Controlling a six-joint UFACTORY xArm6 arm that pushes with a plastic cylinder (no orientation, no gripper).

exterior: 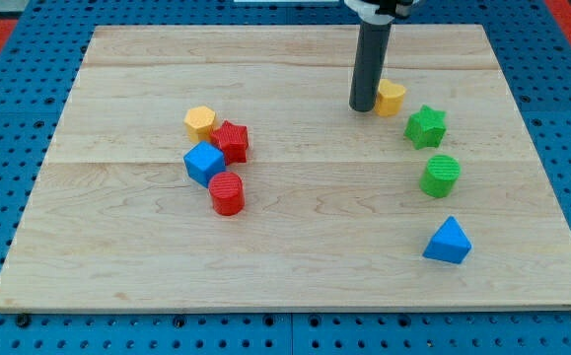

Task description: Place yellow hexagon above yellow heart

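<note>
Closest to us, our blue triangle (448, 242) is sitting idle. Our tip (363, 107) is resting on the board, touching the left side of the yellow heart (392, 97); having no jaws, it is clamping nothing. We are judging it misplaced: the yellow hexagon (200, 121) is waiting well apart, leftward, against the red star (232, 141).

Straight dark grey rod (matte), white collar at top, my tip (362, 107) blunt

Wide bare board (324, 212) between left cluster and right column; red star (232, 141) touching yellow hexagon (200, 121).
</note>
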